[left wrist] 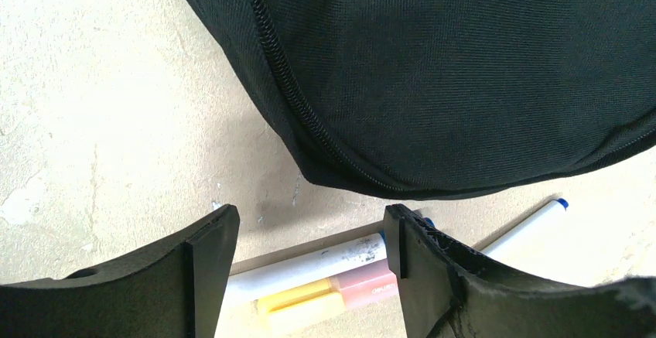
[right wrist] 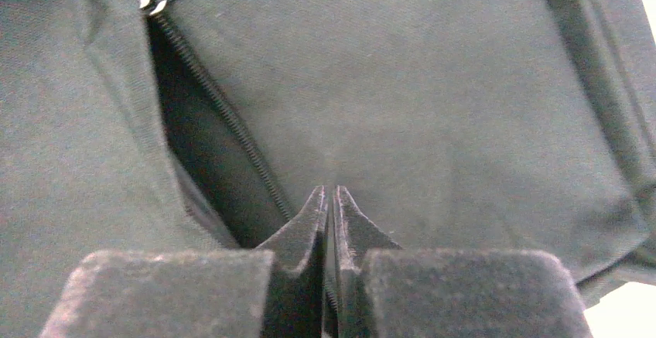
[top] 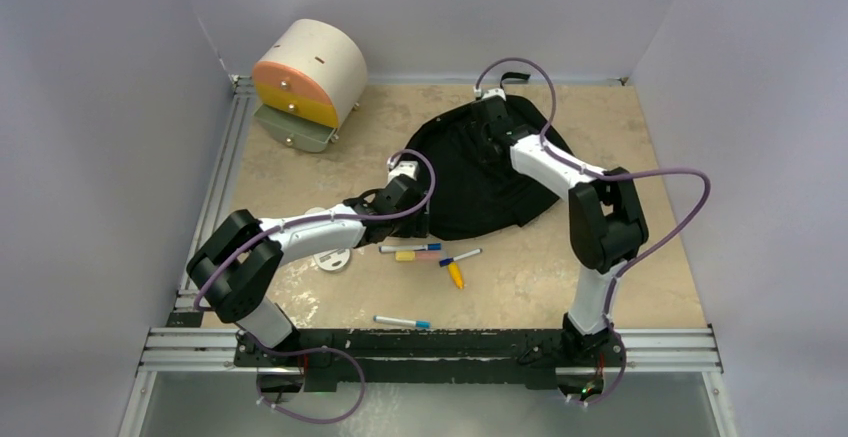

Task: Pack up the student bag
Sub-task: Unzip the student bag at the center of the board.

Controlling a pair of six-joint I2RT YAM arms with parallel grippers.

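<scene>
Far middle of the worktop point(top: 300, 172): the student bag point(top: 480, 182) lies flat there, black fabric spread out, its near edge close to a scatter of pens.
Left gripper point(left wrist: 309, 218): jaws wide apart and holding nothing, set low over the worktop just in front of the bag's near-left edge, not touching the fabric.
Under the left gripper: a white marker point(left wrist: 309, 264) and a yellow-and-pink highlighter point(left wrist: 333, 295) lie side by side between the two fingers, on the surface.
Right of them: a second white pen point(left wrist: 526, 226) with a blue end, partly tucked beside the bag's rim.
Right gripper point(right wrist: 331, 192): jaws drawn almost together, tips pressed on the bag's fabric right beside the open zipper point(right wrist: 224, 114); whether a fold of cloth is caught between them I cannot tell.
Bag opening: the zipper is parted into a dark slit left of the right gripper's tips.
Near centre: a yellow crayon-like piece point(top: 456, 276), and closer to the arm bases a blue-tipped marker point(top: 402, 322), apart from the rest.
Far left corner: a cream-and-orange drawer box point(top: 310, 75), well apart from the bag.
</scene>
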